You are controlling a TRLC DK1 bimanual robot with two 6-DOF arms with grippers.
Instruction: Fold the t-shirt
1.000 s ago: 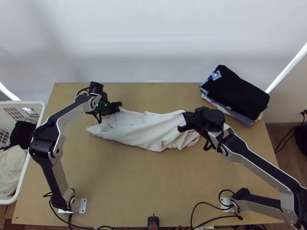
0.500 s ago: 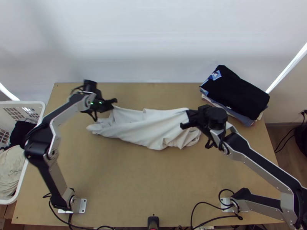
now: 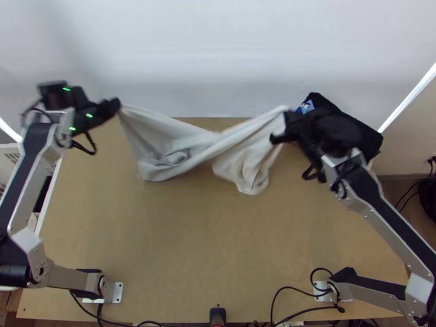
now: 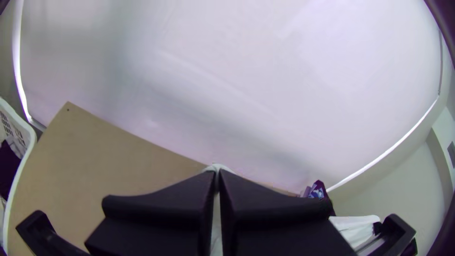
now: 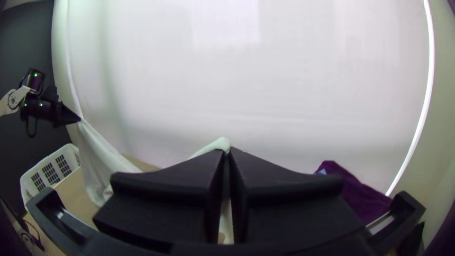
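Holding white cloth t-shirt (image 3: 199, 152) between black left gripper (image 3: 116, 104) and right gripper (image 3: 288, 116).
Having silver-black arms (image 3: 364, 203) bent, pinching cloth in both.

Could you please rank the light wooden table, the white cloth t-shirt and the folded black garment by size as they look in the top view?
1. Light wooden table
2. White cloth t-shirt, raised, so perhaps enlarged by nearness
3. Folded black garment, partly behind the right gripper
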